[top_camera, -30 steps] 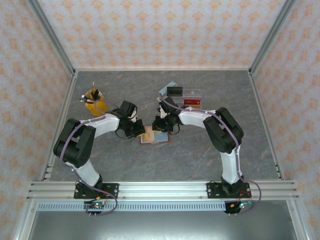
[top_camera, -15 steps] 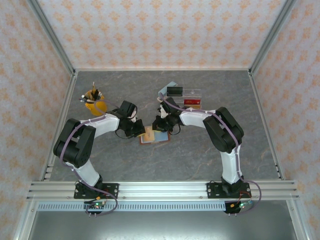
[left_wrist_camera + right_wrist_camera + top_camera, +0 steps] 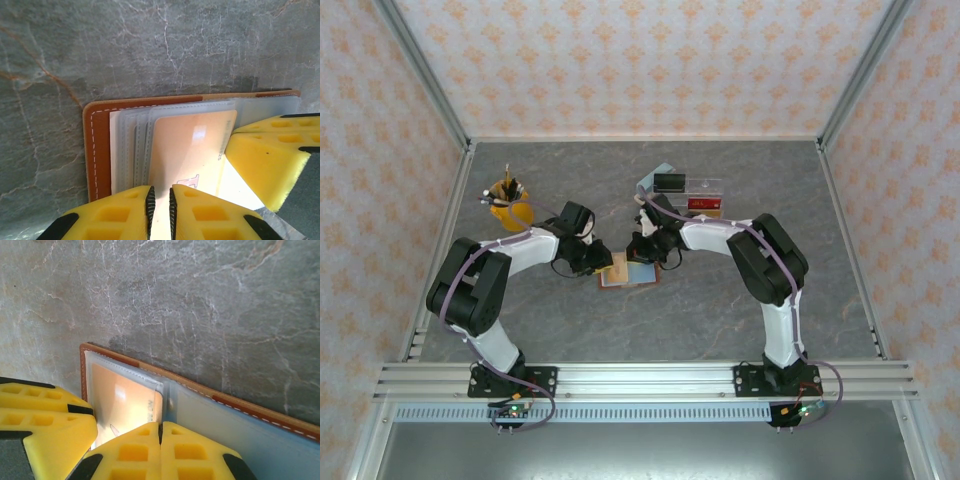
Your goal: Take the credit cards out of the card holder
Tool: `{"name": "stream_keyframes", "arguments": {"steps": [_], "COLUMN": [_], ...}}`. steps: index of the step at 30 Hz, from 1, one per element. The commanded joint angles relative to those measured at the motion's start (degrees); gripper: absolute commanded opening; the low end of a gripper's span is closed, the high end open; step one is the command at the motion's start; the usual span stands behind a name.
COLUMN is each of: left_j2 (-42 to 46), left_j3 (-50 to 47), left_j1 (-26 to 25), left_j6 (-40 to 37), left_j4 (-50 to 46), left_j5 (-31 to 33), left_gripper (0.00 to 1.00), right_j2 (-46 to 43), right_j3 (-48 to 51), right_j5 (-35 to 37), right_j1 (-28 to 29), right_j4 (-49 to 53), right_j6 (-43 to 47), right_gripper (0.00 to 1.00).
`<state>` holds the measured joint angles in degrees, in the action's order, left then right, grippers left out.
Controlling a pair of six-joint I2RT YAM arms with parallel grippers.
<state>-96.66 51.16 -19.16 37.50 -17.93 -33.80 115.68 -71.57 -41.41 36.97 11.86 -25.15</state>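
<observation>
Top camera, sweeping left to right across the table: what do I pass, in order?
In order: yellow pen cup → left claw → card holder → clear acrylic organiser.

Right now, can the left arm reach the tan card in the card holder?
Probably yes: the left gripper sits over the tan card, uncovered there; the right gripper crowds one corner.

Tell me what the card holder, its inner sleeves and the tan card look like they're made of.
The card holder looks like matte reddish-brown leather or imitation, with white edge stitching. The inner sleeves seem frosted translucent plastic, layers showing through. The tan card is probably glossy plastic: it carries a bright glare spot.
</observation>
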Motion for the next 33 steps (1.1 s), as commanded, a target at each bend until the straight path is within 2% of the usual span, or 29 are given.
{"name": "stream_keyframes", "arguments": {"steps": [1,9,14,16,19,22,26,33], "left_j2": [1.2,2.62,3.74,3.93,4.46,5.54,4.09,0.08], "left_j3": [-1.47,-0.77,-0.14,0.0,-0.2,0.5,0.94,1.3], "left_j1": [-0.45,-0.5,-0.51,-0.52,-1.11,-2.37,-2.46,-2.48], "left_j6": [-0.49,-0.89,-1.44,-1.46,-0.87,-0.88,-0.85,-0.41], "left_j4": [-2.89,-3.33,-4.3,-4.09,-1.22,-1.72,-2.36,-2.87], "left_j5": [4.08,3.39,3.66,3.04,-0.39,0.61,1.84,3.35], "left_gripper": [0.22,0.2,0.19,0.18,0.17,0.17,0.15,0.12], "right_j2": [-1.68,-2.92,-4.37,-4.49,-3.95,-3.54,-3.09,-2.19], "right_j3": [0.47,1.99,2.48,2.79,4.29,5.6,6.32,6.09], "right_j5": [2.9,0.91,2.92,3.24,0.05,-0.12,-0.84,-2.21], "right_j1": [-0.76,-0.76,-0.79,-0.83,-0.83,-0.84,-0.77,-0.81], "right_j4": [5.31,1.99,2.12,1.62,-2.23,-4.27,-5.72,-5.84], "right_j6": [2.32,1.39,1.12,0.19,-2.63,-4.86,-6.04,-5.64], "right_gripper": [0.02,0.01,0.01,0.05,0.24,0.31,0.31,0.25]}}
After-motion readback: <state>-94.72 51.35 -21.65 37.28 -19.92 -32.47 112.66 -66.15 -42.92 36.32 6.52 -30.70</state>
